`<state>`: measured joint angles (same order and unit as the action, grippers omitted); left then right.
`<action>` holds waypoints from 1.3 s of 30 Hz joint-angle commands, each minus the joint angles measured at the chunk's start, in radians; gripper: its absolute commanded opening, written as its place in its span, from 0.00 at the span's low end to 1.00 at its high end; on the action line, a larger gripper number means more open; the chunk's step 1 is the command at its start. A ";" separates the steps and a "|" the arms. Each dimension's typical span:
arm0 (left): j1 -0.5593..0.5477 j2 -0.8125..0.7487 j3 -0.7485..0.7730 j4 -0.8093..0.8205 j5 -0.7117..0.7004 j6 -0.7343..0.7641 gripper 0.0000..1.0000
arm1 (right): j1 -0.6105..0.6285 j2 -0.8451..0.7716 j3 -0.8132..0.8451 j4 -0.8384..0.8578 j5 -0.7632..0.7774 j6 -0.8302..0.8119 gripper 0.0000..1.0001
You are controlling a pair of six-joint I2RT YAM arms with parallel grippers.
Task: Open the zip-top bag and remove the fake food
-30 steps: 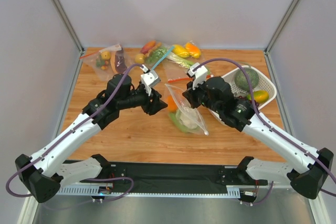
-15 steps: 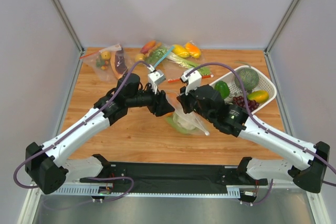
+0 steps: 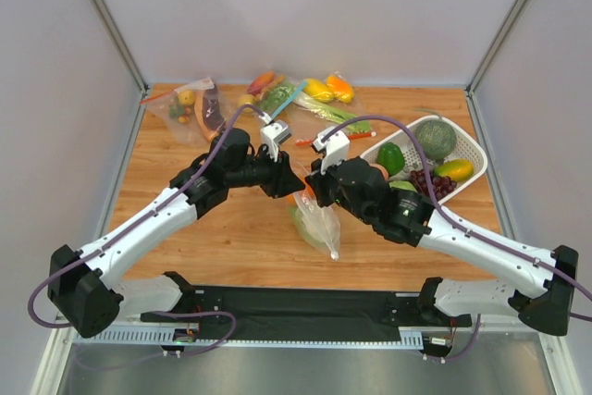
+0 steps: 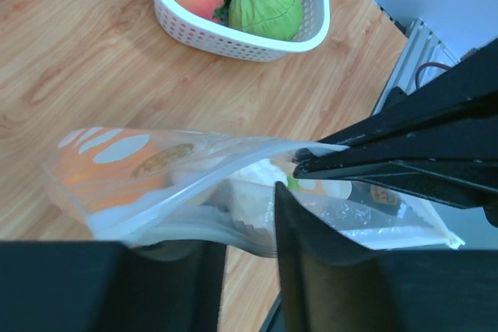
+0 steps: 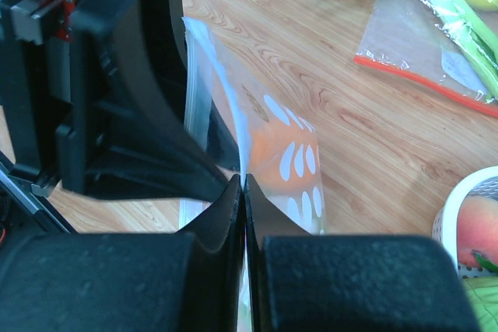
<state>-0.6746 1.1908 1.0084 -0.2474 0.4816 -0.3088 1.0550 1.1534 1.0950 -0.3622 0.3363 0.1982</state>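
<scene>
The zip-top bag with pale dots hangs above the table between both grippers. My right gripper is shut on its top edge; the right wrist view shows the jaws pressed tight on the plastic. My left gripper is open. In the left wrist view its fingers stand apart with the bag's zip edge just above the gap. Inside the bag I see the orange and the white cauliflower. The green piece is mostly hidden.
A white basket with a green pepper, melon, grapes and a mango stands at the right, also in the left wrist view. Other filled bags lie along the back edge, one with a red zip strip.
My right gripper has carried the bag a little left, so it now hangs upright. My left gripper has moved right, up to the bag's top edge.
</scene>
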 commanded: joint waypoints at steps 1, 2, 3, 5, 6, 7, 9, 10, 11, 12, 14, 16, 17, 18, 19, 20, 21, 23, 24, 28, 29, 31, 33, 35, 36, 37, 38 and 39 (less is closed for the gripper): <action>0.007 0.007 -0.002 0.034 -0.011 -0.026 0.29 | 0.019 -0.027 0.029 0.065 0.036 0.032 0.00; 0.009 0.012 0.002 0.025 -0.008 -0.024 0.20 | 0.022 -0.032 0.028 0.065 0.044 0.032 0.00; 0.009 0.015 0.004 0.019 -0.006 -0.024 0.16 | 0.022 -0.035 0.022 0.066 0.055 0.033 0.00; 0.009 0.016 0.009 0.008 0.000 -0.019 0.07 | 0.022 -0.047 0.017 0.063 0.101 0.020 0.00; 0.009 0.016 0.016 -0.007 0.006 -0.012 0.05 | 0.022 -0.053 0.014 0.057 0.122 0.012 0.00; 0.009 0.018 0.022 -0.016 0.011 -0.004 0.02 | 0.022 -0.054 0.014 0.052 0.165 0.003 0.00; 0.012 0.021 0.056 -0.059 0.028 0.035 0.00 | 0.022 -0.052 0.017 0.029 0.219 -0.031 0.00; 0.018 0.024 0.073 -0.084 0.032 0.051 0.00 | 0.022 -0.049 0.023 0.022 0.275 -0.042 0.00; 0.024 0.026 0.088 -0.107 0.035 0.069 0.00 | 0.016 -0.047 0.023 0.016 0.302 -0.054 0.00; 0.030 0.024 0.111 -0.142 0.049 0.083 0.00 | 0.010 -0.041 0.025 -0.003 0.320 -0.063 0.00; 0.055 0.023 0.130 -0.180 0.064 0.112 0.00 | -0.024 -0.041 0.022 -0.017 0.333 -0.065 0.00; 0.073 0.035 0.147 -0.211 0.077 0.140 0.00 | -0.049 -0.050 0.008 -0.020 0.333 -0.062 0.00; 0.079 0.042 0.166 -0.243 0.093 0.151 0.00 | -0.073 -0.052 -0.004 -0.023 0.334 -0.057 0.00; 0.087 0.052 0.176 -0.262 0.103 0.158 0.00 | -0.085 -0.054 -0.009 -0.033 0.337 -0.049 0.00; 0.092 0.070 0.185 -0.274 0.115 0.166 0.00 | -0.096 -0.057 -0.015 -0.037 0.339 -0.046 0.00; 0.098 0.076 0.200 -0.298 0.149 0.172 0.00 | -0.122 -0.058 -0.029 -0.041 0.337 -0.042 0.00; 0.102 0.087 0.208 -0.308 0.164 0.175 0.00 | -0.131 -0.061 -0.037 -0.047 0.333 -0.039 0.00; 0.110 0.108 0.223 -0.332 0.195 0.185 0.00 | -0.160 -0.067 -0.052 -0.053 0.326 -0.022 0.00; 0.110 0.112 0.225 -0.335 0.201 0.186 0.00 | -0.171 -0.073 -0.064 -0.063 0.328 -0.016 0.00; 0.112 0.121 0.237 -0.360 0.209 0.203 0.00 | -0.211 -0.095 -0.096 -0.089 0.349 0.013 0.00; 0.112 0.119 0.236 -0.360 0.200 0.203 0.00 | -0.214 -0.100 -0.104 -0.093 0.351 0.027 0.00; 0.112 0.116 0.231 -0.357 0.198 0.203 0.01 | -0.219 -0.116 -0.125 -0.098 0.348 0.035 0.00; 0.112 0.118 0.226 -0.343 0.216 0.192 0.01 | -0.220 -0.127 -0.135 -0.100 0.334 0.049 0.00; 0.112 0.121 0.216 -0.317 0.245 0.178 0.00 | -0.220 -0.130 -0.138 -0.104 0.300 0.055 0.00; 0.112 0.122 0.211 -0.308 0.255 0.160 0.00 | -0.220 -0.130 -0.136 -0.113 0.281 0.058 0.00; 0.112 0.125 0.207 -0.293 0.262 0.154 0.00 | -0.220 -0.130 -0.129 -0.116 0.270 0.056 0.00; 0.112 0.125 0.200 -0.285 0.275 0.148 0.00 | -0.217 -0.133 -0.126 -0.118 0.256 0.053 0.00; 0.112 0.130 0.199 -0.280 0.279 0.136 0.00 | -0.219 -0.136 -0.121 -0.121 0.224 0.053 0.02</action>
<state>-0.5777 1.3300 1.2053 -0.5385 0.7078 -0.1394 0.8574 1.0431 0.9619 -0.4473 0.5537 0.2401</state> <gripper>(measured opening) 0.006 0.008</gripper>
